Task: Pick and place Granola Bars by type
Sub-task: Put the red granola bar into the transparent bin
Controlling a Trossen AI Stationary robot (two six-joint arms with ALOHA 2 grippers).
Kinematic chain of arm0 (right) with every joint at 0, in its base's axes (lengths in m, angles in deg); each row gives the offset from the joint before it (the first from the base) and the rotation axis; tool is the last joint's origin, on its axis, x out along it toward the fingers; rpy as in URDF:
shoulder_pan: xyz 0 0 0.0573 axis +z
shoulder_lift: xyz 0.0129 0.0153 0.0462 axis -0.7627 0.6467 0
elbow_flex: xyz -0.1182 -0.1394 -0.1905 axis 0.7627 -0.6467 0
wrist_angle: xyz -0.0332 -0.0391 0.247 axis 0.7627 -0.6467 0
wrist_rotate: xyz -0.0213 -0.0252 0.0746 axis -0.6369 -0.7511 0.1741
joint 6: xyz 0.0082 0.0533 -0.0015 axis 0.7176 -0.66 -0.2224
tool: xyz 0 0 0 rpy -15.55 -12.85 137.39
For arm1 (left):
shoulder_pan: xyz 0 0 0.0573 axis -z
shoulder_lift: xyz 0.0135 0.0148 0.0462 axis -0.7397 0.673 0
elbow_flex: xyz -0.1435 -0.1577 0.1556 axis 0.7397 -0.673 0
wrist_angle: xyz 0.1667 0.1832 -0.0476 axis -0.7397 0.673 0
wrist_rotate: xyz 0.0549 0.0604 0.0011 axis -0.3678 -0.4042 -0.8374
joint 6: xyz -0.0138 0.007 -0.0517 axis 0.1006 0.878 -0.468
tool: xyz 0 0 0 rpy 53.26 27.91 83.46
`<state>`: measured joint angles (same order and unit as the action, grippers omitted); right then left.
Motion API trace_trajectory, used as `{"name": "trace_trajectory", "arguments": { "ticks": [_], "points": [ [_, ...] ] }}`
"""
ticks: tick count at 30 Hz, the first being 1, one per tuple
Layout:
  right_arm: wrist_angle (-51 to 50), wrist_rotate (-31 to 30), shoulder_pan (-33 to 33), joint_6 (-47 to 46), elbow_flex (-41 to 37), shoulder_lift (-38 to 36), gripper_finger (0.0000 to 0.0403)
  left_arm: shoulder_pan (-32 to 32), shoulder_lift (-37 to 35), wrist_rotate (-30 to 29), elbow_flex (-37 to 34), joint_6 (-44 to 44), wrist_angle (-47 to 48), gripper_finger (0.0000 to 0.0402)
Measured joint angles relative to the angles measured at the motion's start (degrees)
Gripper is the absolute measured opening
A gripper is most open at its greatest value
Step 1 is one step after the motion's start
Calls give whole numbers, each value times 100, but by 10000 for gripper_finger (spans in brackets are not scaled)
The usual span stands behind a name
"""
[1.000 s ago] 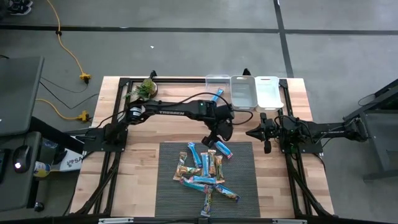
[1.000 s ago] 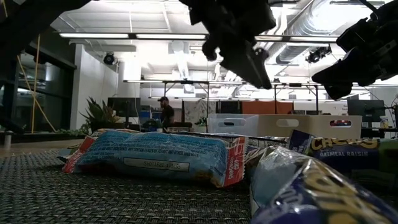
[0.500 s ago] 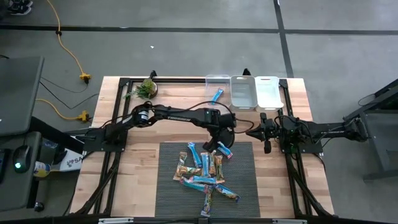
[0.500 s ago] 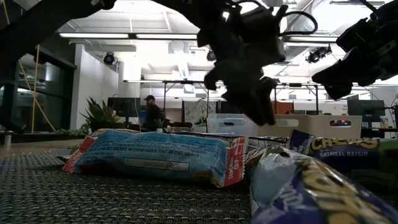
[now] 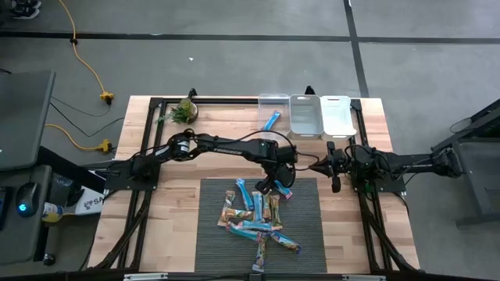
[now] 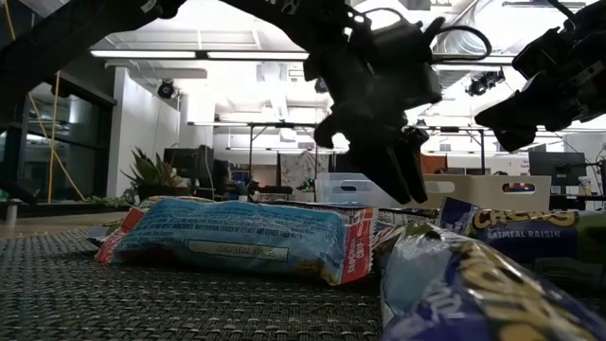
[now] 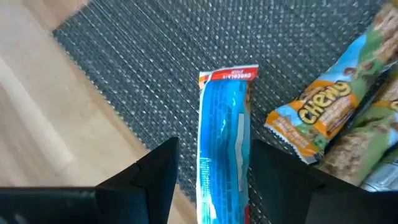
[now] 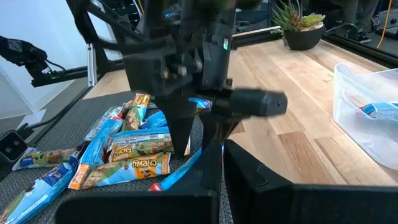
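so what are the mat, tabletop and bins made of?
Mat: dark woven mesh, matte; the weave is visible. Tabletop: pale wood planks, smooth; grain and seams show. Bins: probably translucent plastic, glossy; the wood shows faintly through.

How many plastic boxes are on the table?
3, side by side along one table edge: a clear plastic bin holding a blue wrapped bar, a middle clear bin, and a whitish bin at the end.
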<state>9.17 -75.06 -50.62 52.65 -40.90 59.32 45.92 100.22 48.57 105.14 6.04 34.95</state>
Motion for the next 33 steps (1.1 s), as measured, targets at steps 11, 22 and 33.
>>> {"name": "trace_trajectory", "arguments": {
  "ticks": [11,22,33],
  "points": [
    [0,0,-2,0,0,-1,0,2,145,15,8,-42,-39,195],
    [0,0,-1,0,0,-1,0,0,316,14,7,-57,49,195],
    [-1,0,0,0,0,0,0,-2,333,-47,9,-57,-16,155]
  ]
}}
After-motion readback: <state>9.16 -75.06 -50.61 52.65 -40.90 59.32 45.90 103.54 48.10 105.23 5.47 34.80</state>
